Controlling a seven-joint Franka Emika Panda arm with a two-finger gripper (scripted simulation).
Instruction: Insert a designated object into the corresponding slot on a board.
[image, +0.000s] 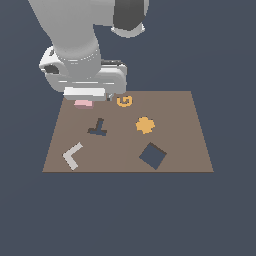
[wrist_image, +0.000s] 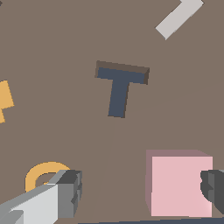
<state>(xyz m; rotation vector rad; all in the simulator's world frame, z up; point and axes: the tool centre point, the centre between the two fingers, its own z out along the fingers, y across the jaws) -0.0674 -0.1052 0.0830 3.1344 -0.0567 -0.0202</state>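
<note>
**Pink block off-centre between our open fingers**

Our hand (wrist_image: 142, 192) stands wide, holding nothing. In the wrist view one finger (wrist_image: 65, 194) sits well clear of the pale-pink square block (wrist_image: 179, 186), while the other finger (wrist_image: 214, 190) overlaps its far edge, so the block lies toward that second finger, not midway. We judge a small sideways shift is needed before closing. The block is square, so no long axis matters. In the exterior view it rests at the board (image: 190, 145) corner nearest the arm, and the diamond slot (image: 152, 155) lies well apart, diagonally across toward the exterior view's right.
</note>
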